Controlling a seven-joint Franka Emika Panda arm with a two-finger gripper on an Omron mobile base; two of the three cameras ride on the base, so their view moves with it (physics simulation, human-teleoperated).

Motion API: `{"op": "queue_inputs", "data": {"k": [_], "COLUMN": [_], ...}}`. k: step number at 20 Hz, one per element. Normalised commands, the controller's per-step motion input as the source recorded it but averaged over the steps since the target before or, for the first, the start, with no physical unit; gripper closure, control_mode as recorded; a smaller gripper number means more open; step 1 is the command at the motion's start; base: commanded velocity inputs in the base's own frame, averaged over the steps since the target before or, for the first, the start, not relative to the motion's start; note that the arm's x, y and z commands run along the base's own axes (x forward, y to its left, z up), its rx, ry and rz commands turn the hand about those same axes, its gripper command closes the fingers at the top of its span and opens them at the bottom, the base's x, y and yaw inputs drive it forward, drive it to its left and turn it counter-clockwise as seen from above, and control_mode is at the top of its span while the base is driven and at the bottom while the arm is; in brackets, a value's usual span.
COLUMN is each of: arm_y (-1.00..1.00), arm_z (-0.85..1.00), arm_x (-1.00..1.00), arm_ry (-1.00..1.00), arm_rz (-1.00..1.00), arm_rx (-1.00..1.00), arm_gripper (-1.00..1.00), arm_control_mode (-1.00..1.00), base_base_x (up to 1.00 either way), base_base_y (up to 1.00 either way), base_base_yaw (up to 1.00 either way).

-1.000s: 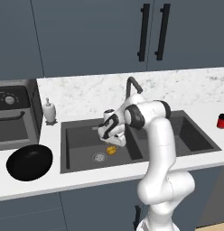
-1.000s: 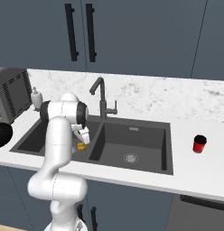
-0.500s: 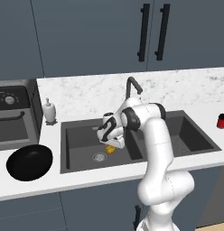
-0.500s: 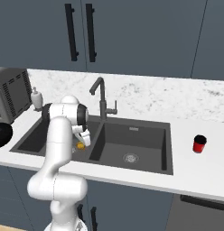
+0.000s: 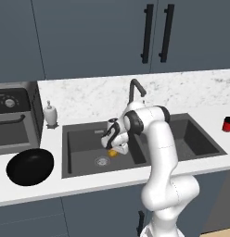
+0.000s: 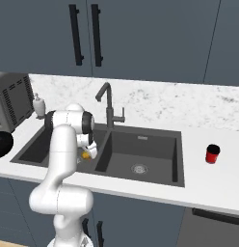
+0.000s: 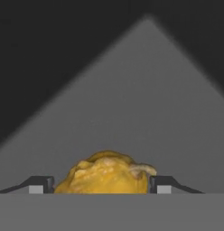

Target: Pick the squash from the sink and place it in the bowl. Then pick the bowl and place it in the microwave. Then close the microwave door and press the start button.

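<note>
The yellow-orange squash [image 5: 112, 153] [image 6: 86, 155] [image 7: 107, 176] lies on the floor of the left basin of the dark sink [image 5: 79, 139] [image 6: 155, 144]. My gripper [image 5: 114, 149] [image 6: 87, 152] [image 7: 101, 186] reaches down into that basin, and its two fingertips press against the squash's two sides. On the counter left of the sink sits the black bowl [image 5: 29, 167] [image 6: 0, 144]. Behind it the microwave [image 5: 12, 118] [image 6: 13, 99] is cut by the frame edge, and the microwave door is partly in view.
A tall dark faucet [image 5: 134, 90] [image 6: 108, 103] rises behind the sink, close to my arm. A white soap dispenser [image 5: 51, 114] [image 6: 39, 105] stands by the microwave. On the counter far right is a red cup [image 5: 227, 124] [image 6: 212, 154]. Dark cabinets hang above.
The gripper has sunk a little lower into the left basin and its fingers have drawn in onto the squash. The squash, bowl and cameras have stayed in place.
</note>
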Motion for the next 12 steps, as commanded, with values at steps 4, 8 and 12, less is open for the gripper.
{"op": "queue_inputs", "data": {"k": [4,8,12], "arm_y": [0.23,0.16,0.09], "arm_z": [-0.27,0.16,0.79], "arm_x": [-0.02,-0.35,-0.89], "arm_ry": [-0.05,-0.09,-0.12], "arm_rz": [-0.05,-0.06,-0.05], "arm_rx": [0.00,0.00,0.00], "arm_gripper": [1.00,1.00,1.00], "arm_control_mode": [-1.00,-1.00,-1.00], "base_base_x": [0.00,0.00,0.00], "base_base_y": [0.00,0.00,0.00], "base_base_yaw": [0.00,0.00,0.00]}}
